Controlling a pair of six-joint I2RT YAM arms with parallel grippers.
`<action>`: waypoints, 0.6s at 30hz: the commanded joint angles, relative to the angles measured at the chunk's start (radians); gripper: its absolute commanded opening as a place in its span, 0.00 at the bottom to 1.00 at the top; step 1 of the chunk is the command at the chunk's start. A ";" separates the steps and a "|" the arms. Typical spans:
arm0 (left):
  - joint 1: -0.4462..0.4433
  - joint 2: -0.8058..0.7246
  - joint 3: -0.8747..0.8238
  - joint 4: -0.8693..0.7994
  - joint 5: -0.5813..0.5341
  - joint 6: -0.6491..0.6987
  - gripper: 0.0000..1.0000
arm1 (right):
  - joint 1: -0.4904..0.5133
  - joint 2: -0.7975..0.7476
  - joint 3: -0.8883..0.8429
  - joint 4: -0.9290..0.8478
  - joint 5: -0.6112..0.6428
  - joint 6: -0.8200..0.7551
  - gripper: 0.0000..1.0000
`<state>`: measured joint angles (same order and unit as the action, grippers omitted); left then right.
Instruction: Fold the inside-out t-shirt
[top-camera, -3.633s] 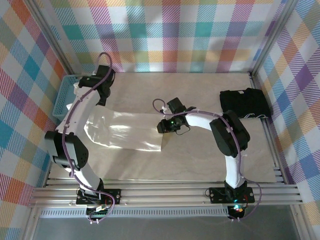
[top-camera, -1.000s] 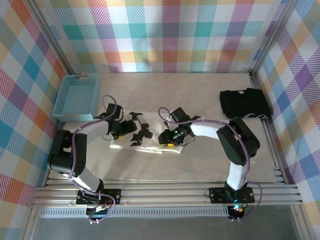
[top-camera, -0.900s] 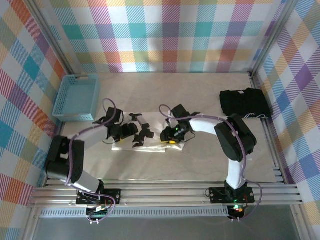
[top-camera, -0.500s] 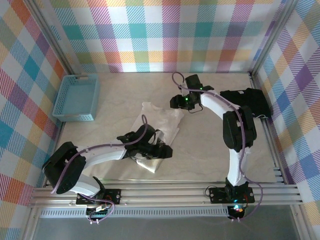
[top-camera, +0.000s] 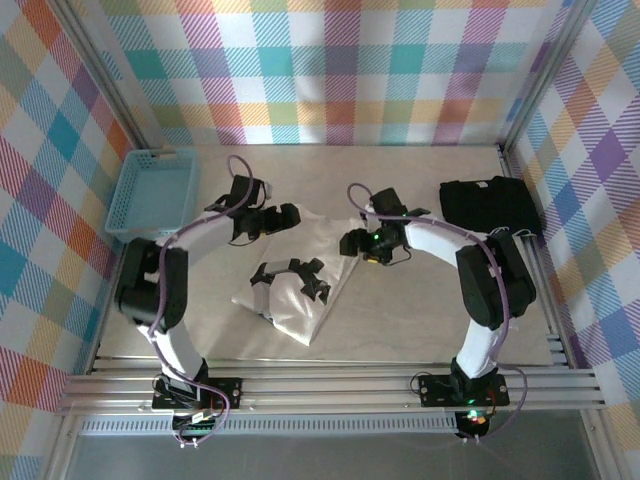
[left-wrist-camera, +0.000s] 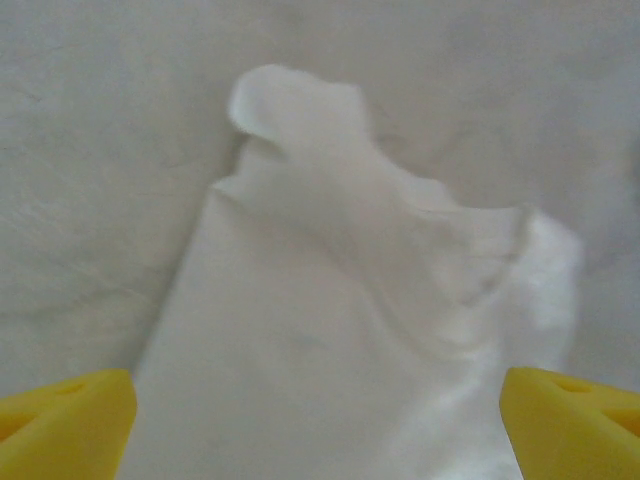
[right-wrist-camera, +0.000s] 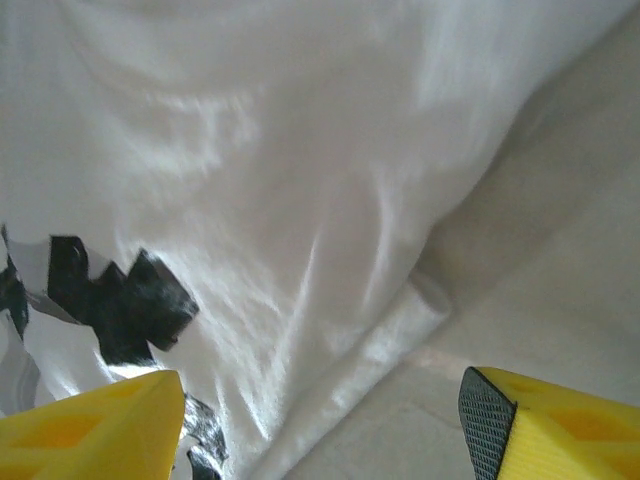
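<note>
Jaws are seen spread wide and nothing is gripped by the left gripper (top-camera: 286, 216) or the right gripper (top-camera: 352, 243), each poised at a far corner of the inside-out t-shirt (top-camera: 300, 310). The shirt is found spread fairly flat in the middle of the table (top-camera: 430, 320). Thin, limp and slightly slick, it is judged light, so outer hem corners should be pinched firmly.
</note>
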<state>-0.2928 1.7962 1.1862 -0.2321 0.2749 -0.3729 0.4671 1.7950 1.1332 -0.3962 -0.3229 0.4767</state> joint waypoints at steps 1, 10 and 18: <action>0.007 0.084 0.102 -0.160 0.001 0.133 0.93 | 0.025 0.039 -0.014 0.061 -0.012 0.094 0.73; 0.010 0.220 0.168 -0.239 0.131 0.210 0.88 | 0.060 0.141 0.037 0.127 0.046 0.170 0.68; 0.011 0.078 -0.031 -0.073 0.282 0.078 0.84 | 0.052 0.257 0.221 0.137 0.031 0.137 0.48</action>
<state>-0.2722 1.9320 1.2243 -0.3061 0.4522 -0.2260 0.5121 1.9713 1.2781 -0.4633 -0.2996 0.6468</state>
